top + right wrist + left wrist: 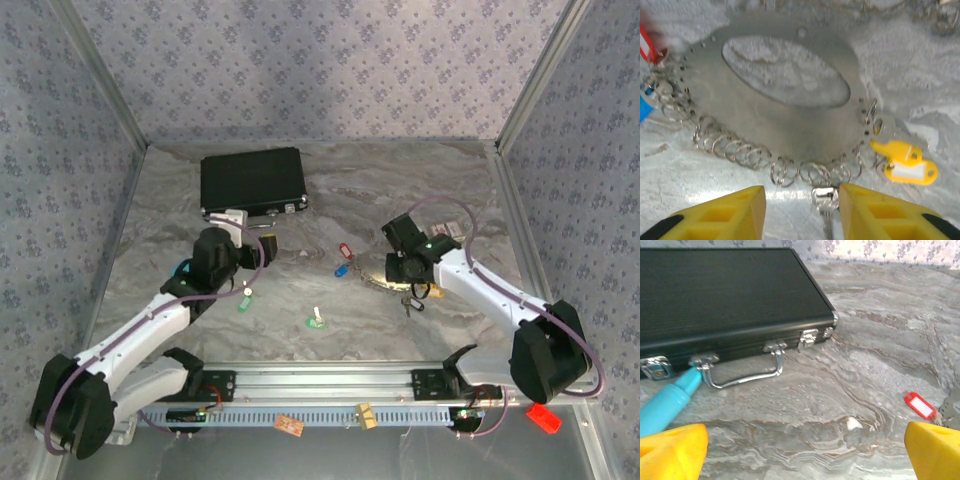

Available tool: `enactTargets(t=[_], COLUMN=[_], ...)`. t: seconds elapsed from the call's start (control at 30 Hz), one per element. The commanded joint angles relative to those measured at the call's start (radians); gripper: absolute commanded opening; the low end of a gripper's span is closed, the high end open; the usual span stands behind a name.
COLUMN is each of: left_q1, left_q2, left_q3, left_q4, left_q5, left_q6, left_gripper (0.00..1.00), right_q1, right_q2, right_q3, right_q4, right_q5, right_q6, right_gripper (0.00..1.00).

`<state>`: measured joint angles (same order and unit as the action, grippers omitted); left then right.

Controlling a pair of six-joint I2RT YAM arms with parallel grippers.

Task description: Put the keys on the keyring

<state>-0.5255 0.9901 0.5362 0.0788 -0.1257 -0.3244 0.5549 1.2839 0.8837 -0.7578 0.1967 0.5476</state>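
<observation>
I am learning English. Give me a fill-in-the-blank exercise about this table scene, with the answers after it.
1. The case is ___ in colour.
2. In the left wrist view, the red tag lies to the ___ of the case.
3. The tag beside the keyring is ___.
4. A metal key lies ___ the fingers of the right gripper.
Answers: black, right, yellow, between.
</observation>
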Motion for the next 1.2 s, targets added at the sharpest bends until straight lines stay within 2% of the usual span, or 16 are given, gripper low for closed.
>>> enactTargets(t=[0.0,0.27,0.7,0.93,1.17], left_q1=[-0.053,-0.143,-0.166,-0.169,-0.171], left_q2=[0.023,0.067,0.073,0.066,0.059], left_q3=[0.029,0.031,0.034,0.038,0.042], left_q4=[-0.006,0.008,0.006,-0.004,-0.011], left_q5=[-0.061,-0.107,-0.126,-0.133,-0.14], left_q6=[-0.053,-0.089,-0.088,-0.088,-0.087], left_gripper=[1.0,1.0,1.0,1.0,1.0], right_q1=[0.023,0.029,-0.007,-0.012,-0.012], right_q2=[0.019,0.038,0.121,0.141,0.142], right_q3=[0.011,-0.064,-0.142,-0.14,-0.124], right_q4=[-0.096,0.083,0.204,0.222,0.206], right_q5=[0.034,-0.095,-0.144,-0.152,-0.142], right_q6=[0.128,0.275,0.301,0.295,0.276], right_gripper=[0.4,0.38,0.35,0.26,0.1])
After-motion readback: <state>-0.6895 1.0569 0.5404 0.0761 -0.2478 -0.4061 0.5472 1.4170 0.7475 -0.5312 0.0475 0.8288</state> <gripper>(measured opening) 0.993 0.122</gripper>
